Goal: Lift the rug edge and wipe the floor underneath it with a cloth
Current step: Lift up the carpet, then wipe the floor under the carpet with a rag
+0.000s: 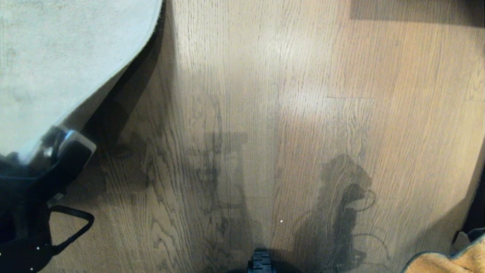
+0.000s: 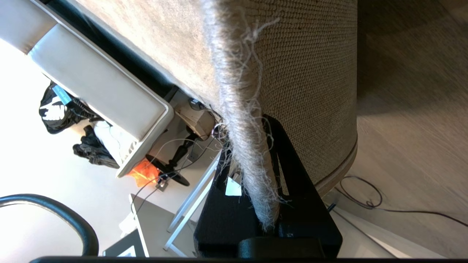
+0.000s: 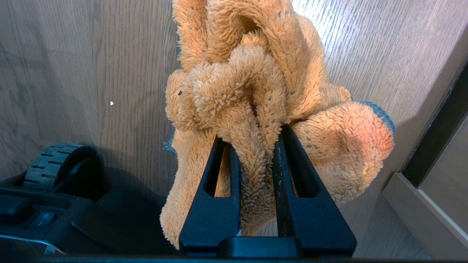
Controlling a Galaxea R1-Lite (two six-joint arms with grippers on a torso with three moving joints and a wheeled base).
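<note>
- Here, at the lower left of the head view: left gripper [image 1: 57,146], dark and bulky, clamped on the rug edge [image 1: 125,66] and holding it raised off the floor [image 1: 288,113].
- Upper left of the same view: pale top face of the lifted rug filling the corner, curving down toward the gripper, with a dark shadow cast on the planks just beside it.
- Seen from the left wrist: frayed grey border of the rug edge [image 2: 245,120] pinched between the two black fingers [image 2: 292,190], jaws pressed together on it; coarse woven tan backing [image 2: 310,73] bulging out beside the fringe, grey pile on the other face.
- Behind the rug in that view: a white cushioned piece of furniture [image 2: 98,84], some dark clothing on a bright surface, and a thin black cable [image 2: 365,193] looped on the floor [image 2: 413,146].
- Lower right corner of the head view: a strip of the orange cloth [image 1: 443,261] with dark trim, just inside the frame.
- Seen from the right wrist: right gripper [image 3: 256,153] closed on a fold of the fluffy cloth [image 3: 256,84], bunched and hanging above the floor [image 3: 91,73], not touching it.
- Lower left of that view: black robot base with a ribbed wheel [image 3: 55,160].
- Centre of the head view: bare oak-look planks crossed by shadows of the arms.
</note>
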